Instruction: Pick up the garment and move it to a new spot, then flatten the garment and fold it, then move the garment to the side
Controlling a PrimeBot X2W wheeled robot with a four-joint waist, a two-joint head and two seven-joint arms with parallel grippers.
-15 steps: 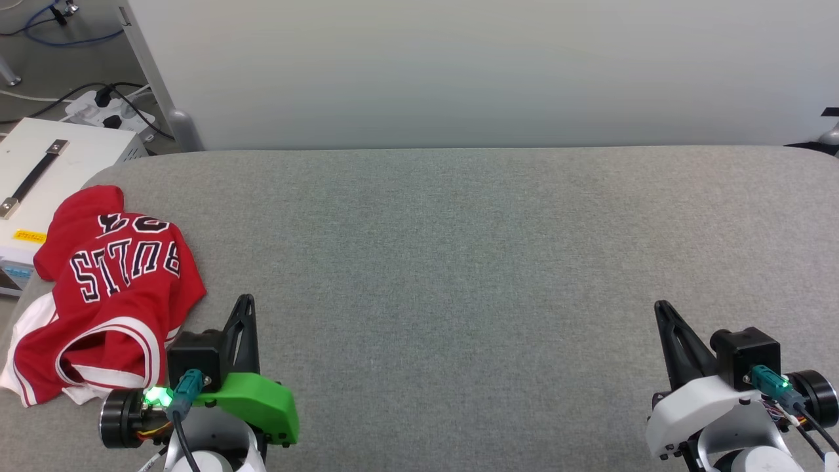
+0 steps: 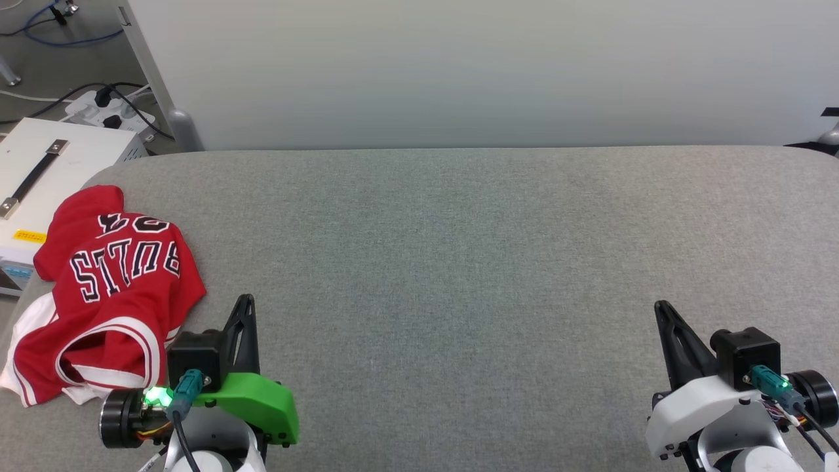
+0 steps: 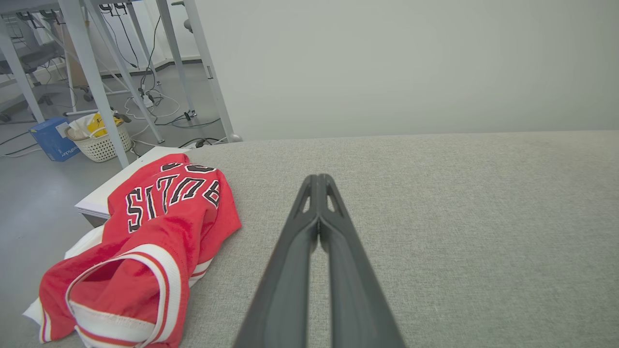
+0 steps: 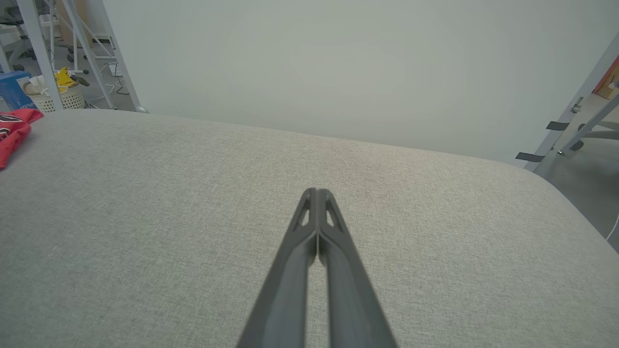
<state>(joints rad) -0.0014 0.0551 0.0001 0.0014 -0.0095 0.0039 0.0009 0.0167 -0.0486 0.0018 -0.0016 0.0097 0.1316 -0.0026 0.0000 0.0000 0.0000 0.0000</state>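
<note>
1. Nothing has changed from half a second back: arms and shirt sit as before, so the task looks unstarted (pick-up is the step in hand).
2. The left gripper [image 2: 243,307] has its two long dark fingers [image 3: 309,232] pressed together and holds nothing. It is parked low over the grey woven-fabric surface [image 2: 459,249], pointing forward.
3. The right gripper [image 2: 662,309] is the same, closed up and empty, and well apart from the left one.
4. The garment [image 2: 118,288], a crumpled red basketball jersey with white trim and black "BULLS" lettering, lies just left of the left gripper and slightly ahead, clear of the fingertips.
5. Likely next: the left gripper opens and swings left.
</note>
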